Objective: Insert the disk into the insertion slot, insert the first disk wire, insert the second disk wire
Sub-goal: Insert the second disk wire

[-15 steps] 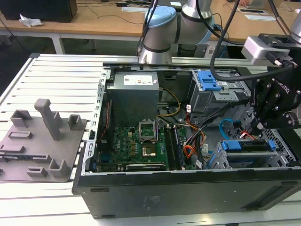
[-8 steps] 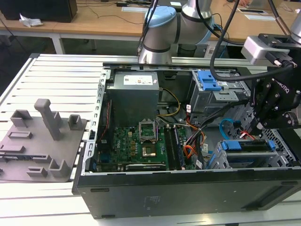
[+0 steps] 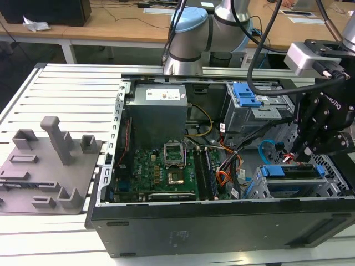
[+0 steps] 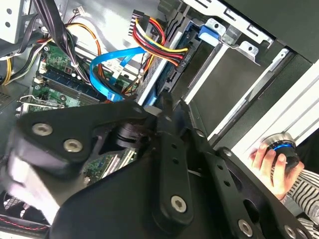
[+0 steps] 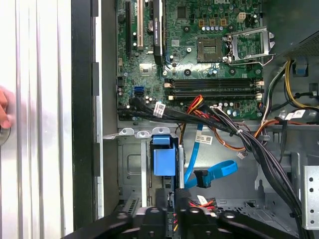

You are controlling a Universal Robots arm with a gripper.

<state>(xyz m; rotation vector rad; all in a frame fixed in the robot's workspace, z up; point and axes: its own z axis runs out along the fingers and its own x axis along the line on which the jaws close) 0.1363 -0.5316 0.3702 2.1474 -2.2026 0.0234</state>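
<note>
The disk [image 3: 292, 173], in its blue carrier [image 5: 163, 160], sits inside the insertion slot [image 3: 259, 191], the silver cage at the case's front corner on the exterior view's right. My black gripper [image 3: 300, 153] reaches down at the disk's rear edge. In the first wrist view the gripper [image 5: 172, 220] is slightly open beside a disk wire with red, yellow and black leads [image 5: 200, 201]. The same wire bundle [image 4: 155, 36] runs to the disk's edge in the second wrist view, just past the gripper [image 4: 167, 107]. A blue flat disk wire [image 5: 212, 173] lies loose beside it, its black plug free.
The motherboard [image 3: 166, 169] fills the case floor, with a power supply [image 3: 156, 113] behind it. A grey bay with a blue bracket [image 3: 247, 95] stands at the back. Thick black cable bundles [image 5: 259, 149] cross near the cage. A person's hand [image 4: 269, 160] rests on a knob outside the case.
</note>
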